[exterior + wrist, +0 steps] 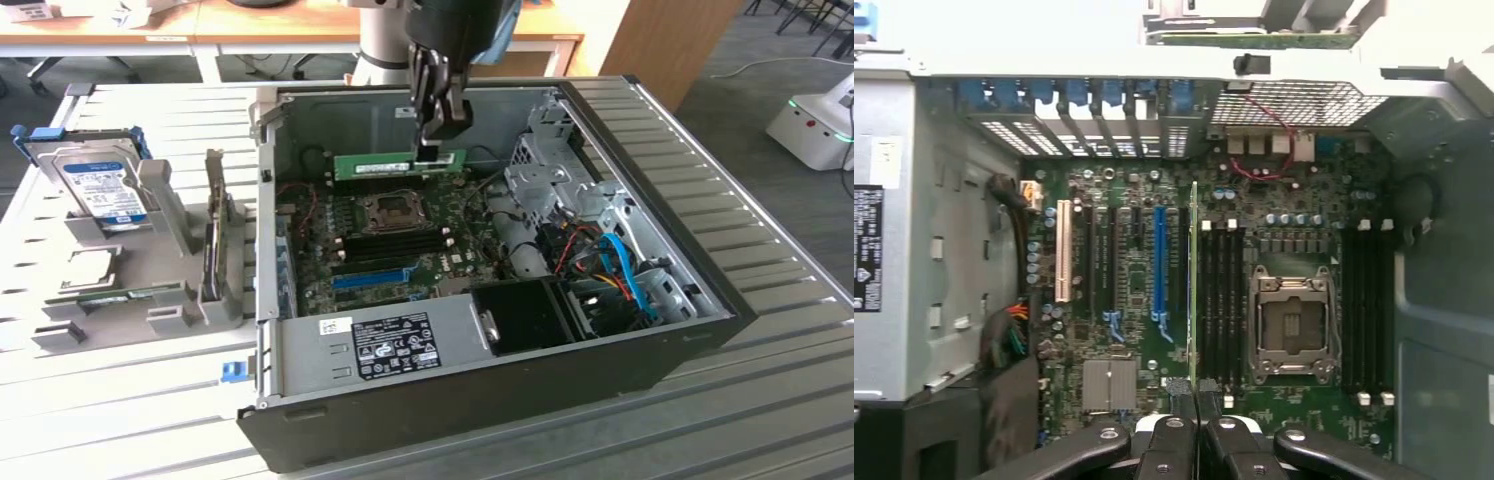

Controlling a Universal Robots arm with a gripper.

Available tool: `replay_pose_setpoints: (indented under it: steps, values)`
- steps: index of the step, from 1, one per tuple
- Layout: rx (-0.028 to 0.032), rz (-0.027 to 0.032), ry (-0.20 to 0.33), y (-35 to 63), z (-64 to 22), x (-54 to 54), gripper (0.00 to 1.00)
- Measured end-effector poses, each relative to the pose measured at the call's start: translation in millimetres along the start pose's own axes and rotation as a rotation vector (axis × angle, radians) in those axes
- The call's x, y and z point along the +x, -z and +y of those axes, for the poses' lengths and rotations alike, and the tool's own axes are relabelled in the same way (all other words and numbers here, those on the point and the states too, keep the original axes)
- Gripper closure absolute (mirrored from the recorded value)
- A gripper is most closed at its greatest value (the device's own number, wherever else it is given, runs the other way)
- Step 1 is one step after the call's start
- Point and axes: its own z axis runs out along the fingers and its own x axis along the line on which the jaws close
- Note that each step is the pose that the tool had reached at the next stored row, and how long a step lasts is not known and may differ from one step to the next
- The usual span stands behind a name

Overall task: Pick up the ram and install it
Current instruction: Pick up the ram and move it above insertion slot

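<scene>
Gripper [431, 148] is closed on the ram stick [398, 163], pinching it near one end of its top edge. The stick hangs level and on edge, with its labelled face toward the exterior camera. It is in the air inside the open computer case [441, 420], over the motherboard [387, 245], on the blue-slot side of the processor socket [396, 208]. I see it touching nothing but the fingers.

Wrist view: the stick [1194, 290] appears edge-on, running straight out from the gripper [1194, 405]. It lies between the long blue slot [1159, 265] and the bank of black memory slots [1219, 300] beside the socket. By my reading it sits just to the blue-slot side of the nearest black slot. I cannot tell its height above the board.

Progress, my judgement: pick-up done and the stick is over the board. Install not done, since no slot holds a stick. A second stick [127, 297] lies on the grey stand at the exterior view's left, below the hard drive [104, 185].
</scene>
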Motion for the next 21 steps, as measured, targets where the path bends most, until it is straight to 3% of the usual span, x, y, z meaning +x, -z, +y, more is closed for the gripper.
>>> replay_pose_setpoints:
  steps: [11,21]
  values:
    - [0.0,0.0001,0.0,-2.1,0.2,-23.7,0.88]
    - [0.0001,-0.0001,0.0,-5.3,0.1,-24.3,0.88]
